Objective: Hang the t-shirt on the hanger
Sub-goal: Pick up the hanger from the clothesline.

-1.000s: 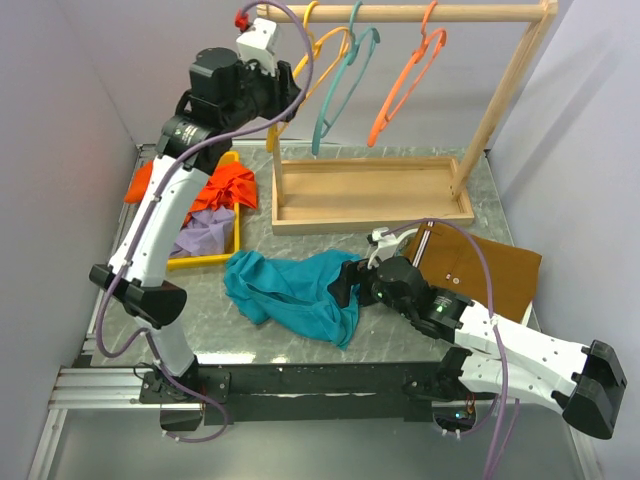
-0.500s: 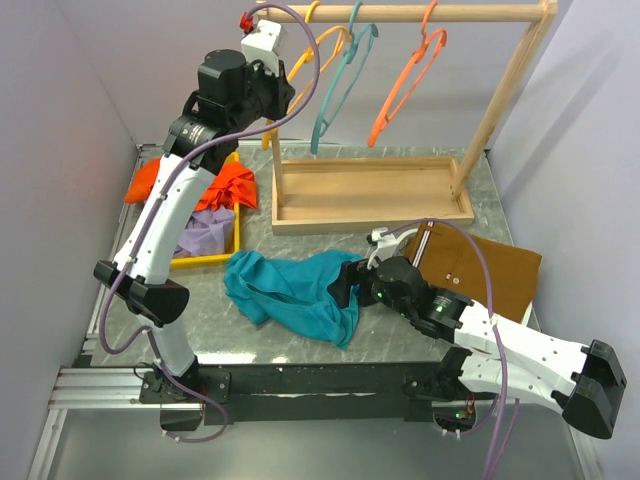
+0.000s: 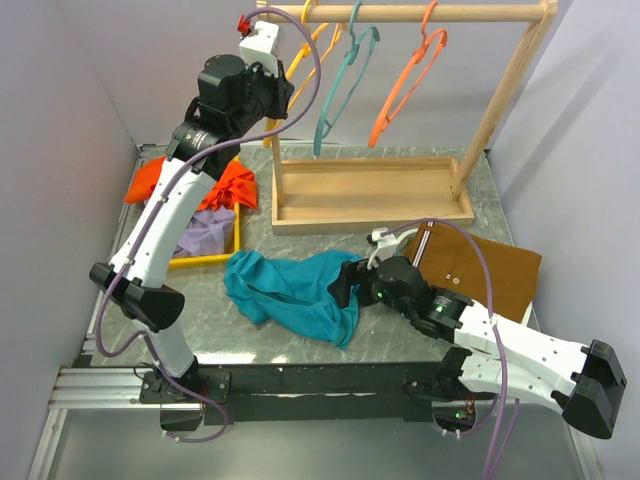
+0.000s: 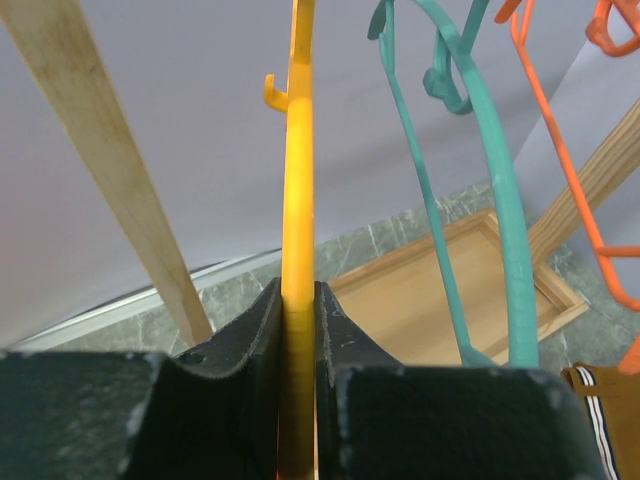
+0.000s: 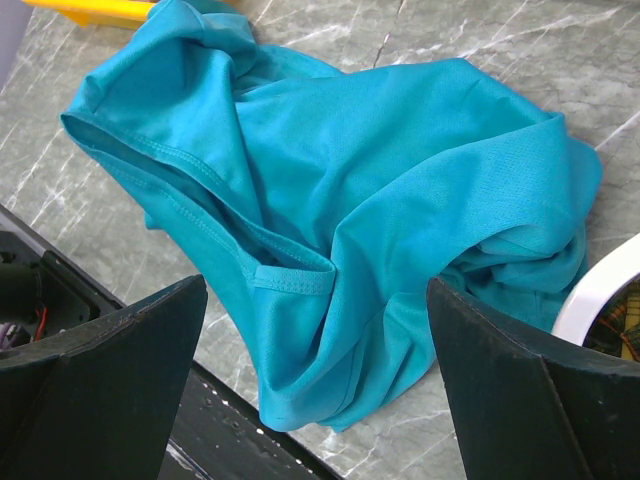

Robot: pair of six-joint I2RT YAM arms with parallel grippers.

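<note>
I saw the yellow tray (image 3: 205, 261) holding an orange garment (image 3: 232, 186) and a lavender garment (image 3: 204, 233). My left gripper (image 4: 298, 310) pinched the yellow hanger (image 4: 300, 180) on the wooden rail (image 3: 460, 13), with a teal hanger (image 4: 500, 180) and an orange hanger (image 3: 405, 85) just beside it. My right gripper (image 5: 315, 300) hung spread wide over the t-shirt (image 5: 380, 170), crumpled on the table (image 3: 300, 243).

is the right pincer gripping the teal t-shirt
No, the right pincer stands wide open over the t-shirt, which lies crumpled on the table.
</note>
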